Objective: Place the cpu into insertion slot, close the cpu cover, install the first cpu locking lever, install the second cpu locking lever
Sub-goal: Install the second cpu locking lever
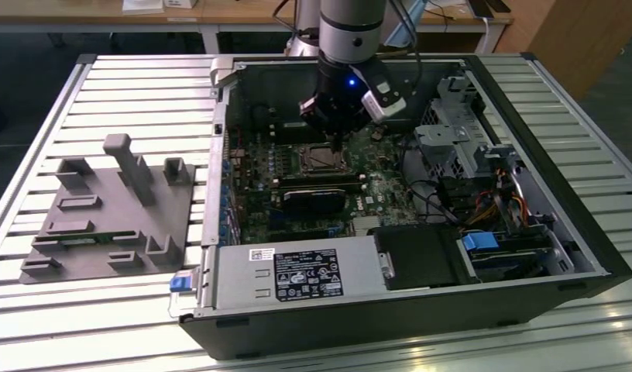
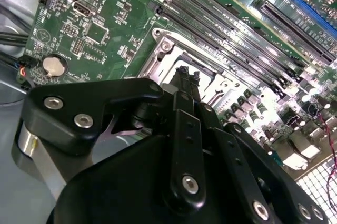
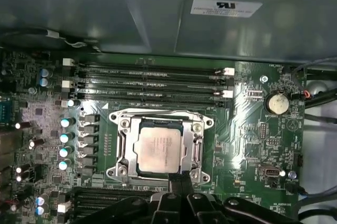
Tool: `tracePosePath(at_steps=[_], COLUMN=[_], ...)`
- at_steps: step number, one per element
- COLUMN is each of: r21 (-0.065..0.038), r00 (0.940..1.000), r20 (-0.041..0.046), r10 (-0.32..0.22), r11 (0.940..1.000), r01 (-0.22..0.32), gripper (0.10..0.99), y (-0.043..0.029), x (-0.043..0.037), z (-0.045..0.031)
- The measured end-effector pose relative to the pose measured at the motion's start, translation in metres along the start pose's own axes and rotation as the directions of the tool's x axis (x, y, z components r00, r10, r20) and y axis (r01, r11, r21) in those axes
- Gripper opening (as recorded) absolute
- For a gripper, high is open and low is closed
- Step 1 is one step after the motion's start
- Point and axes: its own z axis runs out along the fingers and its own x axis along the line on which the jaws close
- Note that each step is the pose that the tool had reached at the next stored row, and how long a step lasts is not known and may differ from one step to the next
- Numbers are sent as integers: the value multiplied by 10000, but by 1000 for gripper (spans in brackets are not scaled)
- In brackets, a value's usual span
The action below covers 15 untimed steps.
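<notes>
Four memory slots (image 3: 150, 82) beside the covered cpu (image 3: 159, 150), fingers (image 3: 179, 179) just over its edge

gripper (image 2: 185, 79) hides most of cpu cover (image 2: 158, 58) in second wrist view

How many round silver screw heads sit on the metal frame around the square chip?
4 round silver screw heads at the corners of the silvery metal frame: two toward the long black memory slots, two toward the black claw, which may hide more.
</notes>
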Motion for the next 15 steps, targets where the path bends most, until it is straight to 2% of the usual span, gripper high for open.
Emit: tracePosePath(at_steps=[2,7,11,15], r21=[-1,-141,-146,-146], r00=[10000,10000,10000,10000], r20=[-4,-4,-24,-27], r10=[-2,1,2,1], r11=[10000,9999,9999,9999], r01=[2,-1,-3,-2], gripper=[106,106,106,106], y=[-9,-38,-58,-108], x=[0,2,6,20], z=[8,43,60,72])
